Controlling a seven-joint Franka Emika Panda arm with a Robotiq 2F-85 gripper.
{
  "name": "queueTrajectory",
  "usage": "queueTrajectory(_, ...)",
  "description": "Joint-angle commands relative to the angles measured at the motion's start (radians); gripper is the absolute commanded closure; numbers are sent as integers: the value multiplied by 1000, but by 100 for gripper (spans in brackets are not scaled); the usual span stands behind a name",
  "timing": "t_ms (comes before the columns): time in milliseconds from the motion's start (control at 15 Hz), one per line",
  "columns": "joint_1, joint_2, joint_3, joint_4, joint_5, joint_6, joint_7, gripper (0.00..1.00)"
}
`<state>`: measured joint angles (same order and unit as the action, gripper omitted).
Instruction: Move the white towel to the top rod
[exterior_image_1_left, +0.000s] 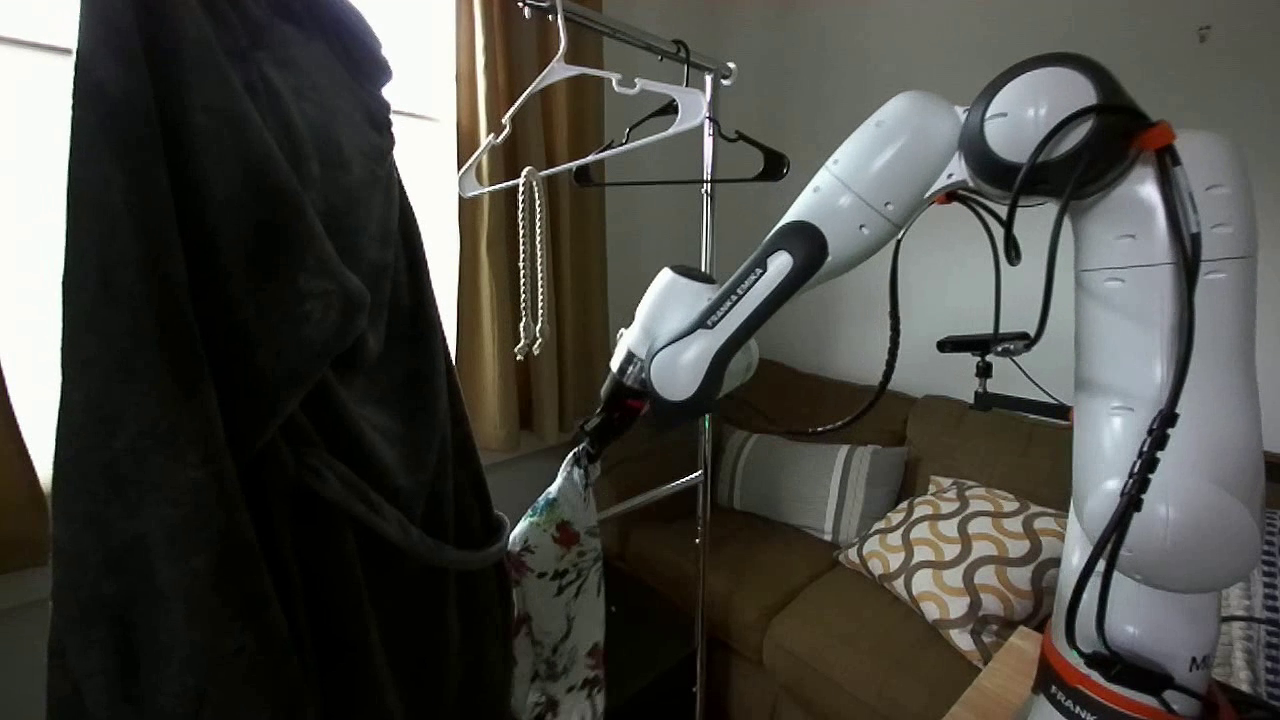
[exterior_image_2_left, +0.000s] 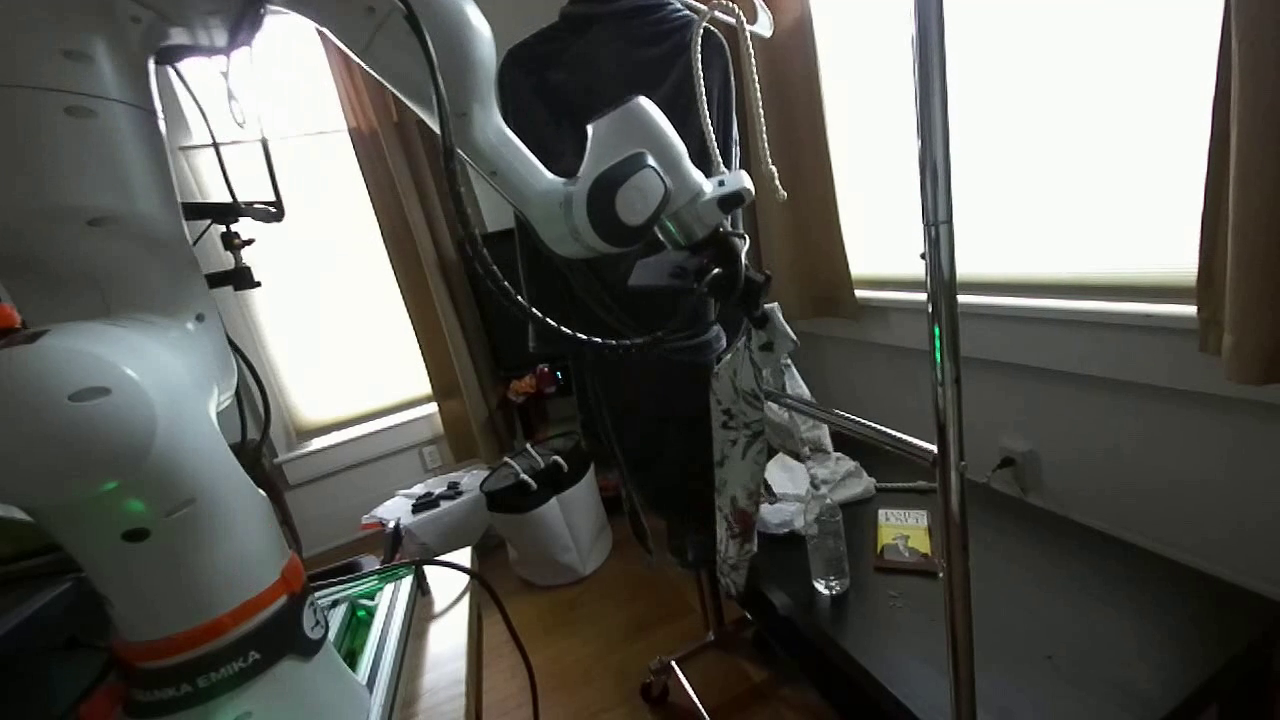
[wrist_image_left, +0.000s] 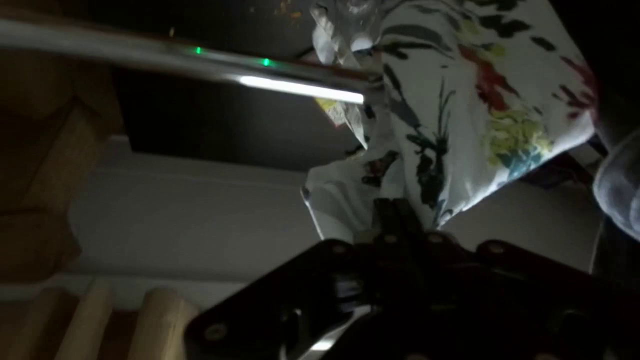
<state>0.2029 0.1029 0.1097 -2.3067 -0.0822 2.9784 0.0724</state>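
top rod (exterior_image_1_left: 642, 39), in an exterior view only

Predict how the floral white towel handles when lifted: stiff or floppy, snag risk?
Likely floppy: the white towel hangs in a long drape below the gripper. Probably light for its size, since the cloth looks thin. It could snag: in the wrist view, the lower rod disappears behind it; whether they touch, I can't tell.
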Motion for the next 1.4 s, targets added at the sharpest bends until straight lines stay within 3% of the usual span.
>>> queueTrajectory(0, -2, -219, -72, -181, -198, 153, 141, 99)
queueTrajectory(133, -86, -312, -61, -223, -341, 220, 234, 99)
queueTrajectory(267, -201, -379, 3, -234, -417, 253, 261, 99)
queueTrajectory(333, -109, -339, -44, -235, -356, 256, 221, 99)
queueTrajectory(400, -136, -316, -43, -185, -362, 236, 222, 98)
queueTrajectory(600, -150, -335, -22, -201, -375, 246, 228, 99)
queueTrajectory(800, -339, -468, 67, -201, -425, 231, 258, 99)
queueTrajectory(1067, -499, -630, 125, -177, -421, 241, 249, 99)
queueTrajectory(1267, -645, -677, 215, -107, -426, 295, 234, 99)
queueTrajectory(1333, -664, -687, 228, -82, -424, 298, 221, 99)
